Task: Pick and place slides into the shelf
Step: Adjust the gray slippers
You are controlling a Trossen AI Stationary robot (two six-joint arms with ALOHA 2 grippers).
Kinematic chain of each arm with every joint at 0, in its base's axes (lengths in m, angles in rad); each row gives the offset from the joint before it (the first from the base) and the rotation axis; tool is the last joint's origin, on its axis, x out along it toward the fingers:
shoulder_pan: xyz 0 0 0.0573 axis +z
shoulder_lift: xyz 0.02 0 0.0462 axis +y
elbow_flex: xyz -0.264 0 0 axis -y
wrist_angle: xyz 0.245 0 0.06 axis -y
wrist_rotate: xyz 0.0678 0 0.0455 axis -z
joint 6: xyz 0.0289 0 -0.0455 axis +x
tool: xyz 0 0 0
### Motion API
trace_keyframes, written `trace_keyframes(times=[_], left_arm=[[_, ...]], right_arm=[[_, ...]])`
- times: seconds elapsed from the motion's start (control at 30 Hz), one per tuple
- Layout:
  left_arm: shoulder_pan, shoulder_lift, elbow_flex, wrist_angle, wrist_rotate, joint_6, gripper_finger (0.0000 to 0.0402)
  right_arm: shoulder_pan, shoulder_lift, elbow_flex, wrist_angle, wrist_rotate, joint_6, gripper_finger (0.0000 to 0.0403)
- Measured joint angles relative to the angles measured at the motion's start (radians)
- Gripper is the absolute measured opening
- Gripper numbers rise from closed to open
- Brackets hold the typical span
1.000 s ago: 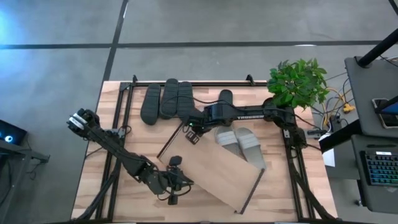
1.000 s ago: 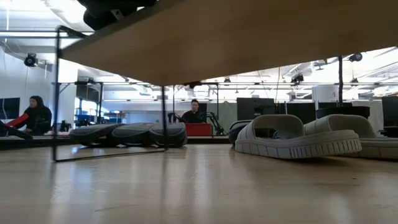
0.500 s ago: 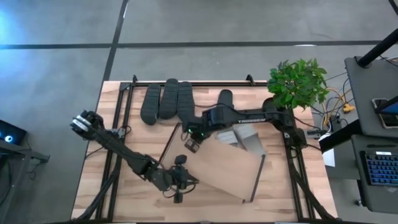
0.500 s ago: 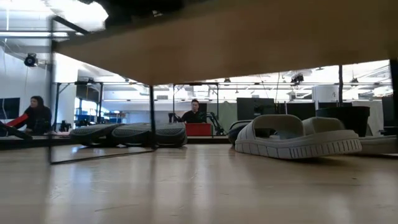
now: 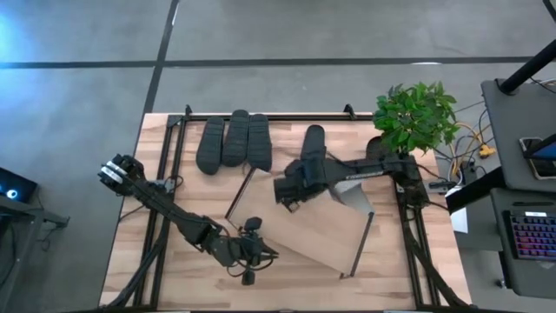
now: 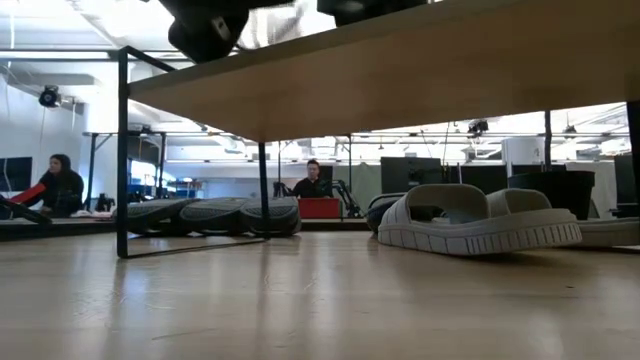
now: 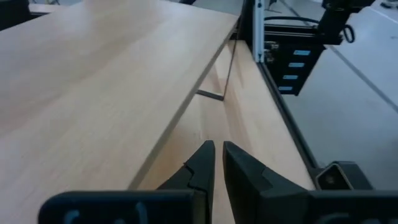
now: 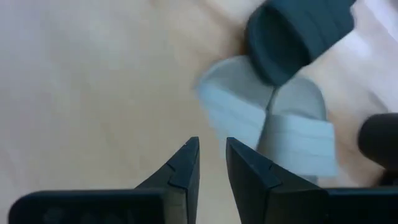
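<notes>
Wooden shelf (image 5: pixel 304 235) w/ light grey slides (image 6: pixel 480 222) underneath.

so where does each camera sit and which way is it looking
High view: above the table, facing straight down; both arms, shelf, three dark slides.
Low view: at tabletop height, facing level under the shelf board toward the room; an arm shows above the board.
Left wrist: on the left arm, along the shelf's edge; left tool shut.
Right wrist: on the right arm, facing down; right tool, light grey slides.
Shared: low and high both show the three dark slides.
</notes>
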Motion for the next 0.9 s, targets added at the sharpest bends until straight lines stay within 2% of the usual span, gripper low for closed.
trace_keyframes(times=[0.07, 0.17, 0.3, 0.4, 0.53, 0.73, 0.9], left_arm=[[-0.003, -0.011, 0.000, -0.005, 0.002, -0.001, 0.0018], [-0.014, -0.041, -0.001, -0.038, 0.002, -0.007, 0.0018], [-0.041, -0.082, -0.003, -0.109, 0.000, -0.035, 0.0018], [-0.065, -0.125, -0.002, -0.188, 0.002, -0.071, 0.0018], [-0.104, -0.212, -0.004, -0.315, 0.011, -0.150, 0.0018], [-0.164, -0.352, -0.006, -0.431, 0.016, -0.220, 0.0018], [-0.181, -0.430, -0.006, -0.417, 0.014, -0.224, 0.0018]], right_arm=[[-0.009, -0.035, -0.049, 0.008, -0.018, 0.056, 0.0072], [-0.012, -0.070, -0.084, 0.010, 0.033, 0.149, 0.0071], [-0.021, -0.105, -0.113, 0.004, 0.050, 0.221, 0.0074], [-0.032, -0.113, -0.175, 0.004, 0.018, 0.198, 0.0079], [-0.069, -0.146, -0.267, -0.002, -0.090, 0.144, 0.0081], [-0.128, -0.161, -0.384, 0.003, -0.072, 0.051, 0.0072], [-0.206, -0.173, -0.483, 0.004, -0.069, 0.007, 0.0068]])
